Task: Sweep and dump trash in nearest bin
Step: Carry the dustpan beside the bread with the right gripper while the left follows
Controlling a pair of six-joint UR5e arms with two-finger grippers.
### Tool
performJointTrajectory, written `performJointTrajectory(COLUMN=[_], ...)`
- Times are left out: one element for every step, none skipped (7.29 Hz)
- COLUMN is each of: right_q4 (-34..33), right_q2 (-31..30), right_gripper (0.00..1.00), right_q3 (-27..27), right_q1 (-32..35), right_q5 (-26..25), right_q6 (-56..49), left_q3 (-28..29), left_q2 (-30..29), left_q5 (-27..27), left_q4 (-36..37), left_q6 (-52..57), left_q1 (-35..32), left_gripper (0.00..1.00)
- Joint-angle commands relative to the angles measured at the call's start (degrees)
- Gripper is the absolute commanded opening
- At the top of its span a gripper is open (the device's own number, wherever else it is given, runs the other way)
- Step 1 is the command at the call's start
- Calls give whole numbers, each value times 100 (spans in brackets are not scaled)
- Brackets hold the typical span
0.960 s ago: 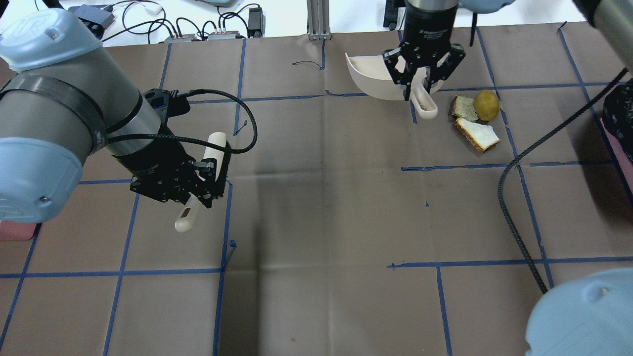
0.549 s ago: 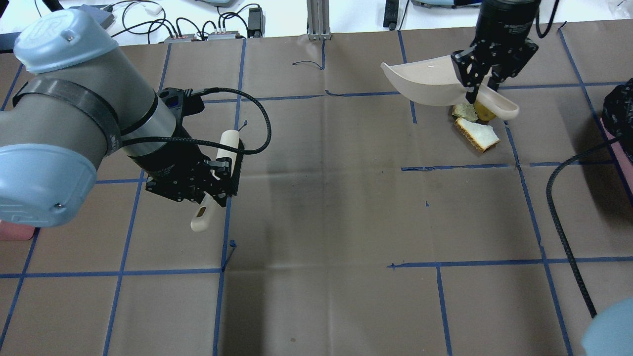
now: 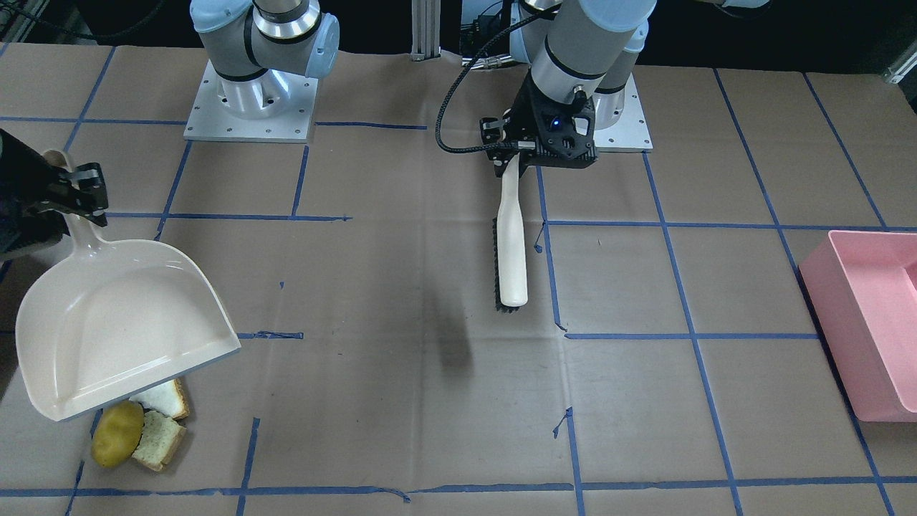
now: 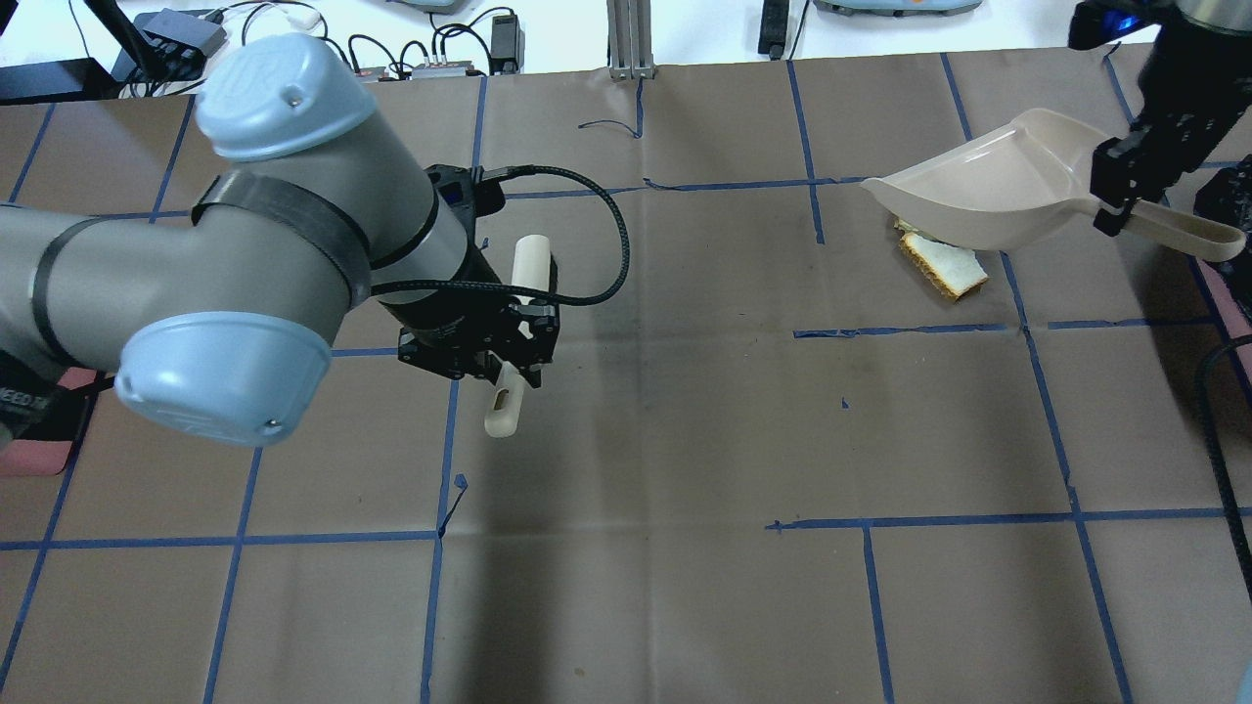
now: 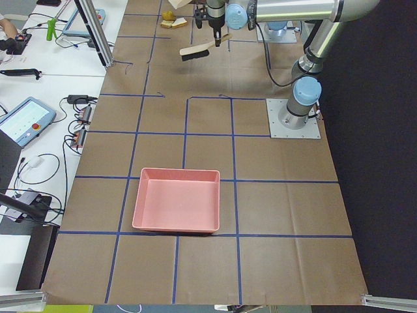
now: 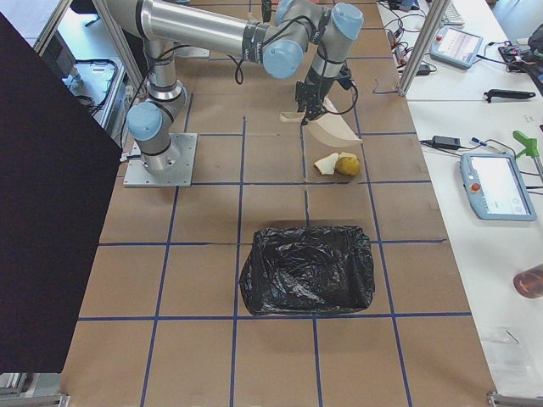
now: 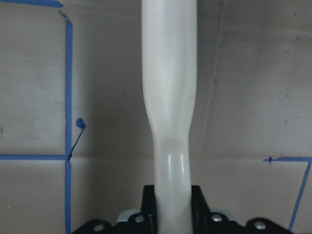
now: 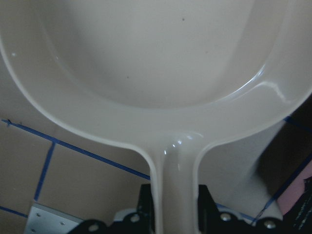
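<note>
Trash sits under dustpan gripped by right pincer; left pincer grips brush

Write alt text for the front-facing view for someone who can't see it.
The right gripper holds a cream dustpan partly over two bread slices and a yellow-green fruit; the left gripper holds a brush mid-table.

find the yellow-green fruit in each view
Exterior front-facing: fruit at lower left, just past the dustpan lip.
Overhead exterior: hidden under the dustpan.
Exterior left: top edge, at the table's far end.
Exterior right: upper middle, right of centre.
Left wrist: not in it.
Right wrist: not in it.
Shared landmark: the bread slice beside it.
</note>
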Motion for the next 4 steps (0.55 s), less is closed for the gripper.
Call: performJointTrajectory(right_q4=[-737, -1507, -2141, -2504], right_q2=[56, 65, 65, 109], right_gripper=[5, 5, 5, 5], right_q3=[262, 551, 815, 887], right_q1=[-600, -811, -987, -1136], right_q5=[-453, -613, -614, -623], right_q6=[-1665, -2516, -3212, -3967], left_q3=[814, 1376, 1921, 2310], left_q2=[-809, -1388, -1977, -2365], left_q5=[6, 93, 103, 86], left_q4=[182, 173, 208, 217], left_q6=[-94, -86, -86, -103], left_q1=[-469, -819, -1136, -1304], left_gripper=[0, 0, 0, 0])
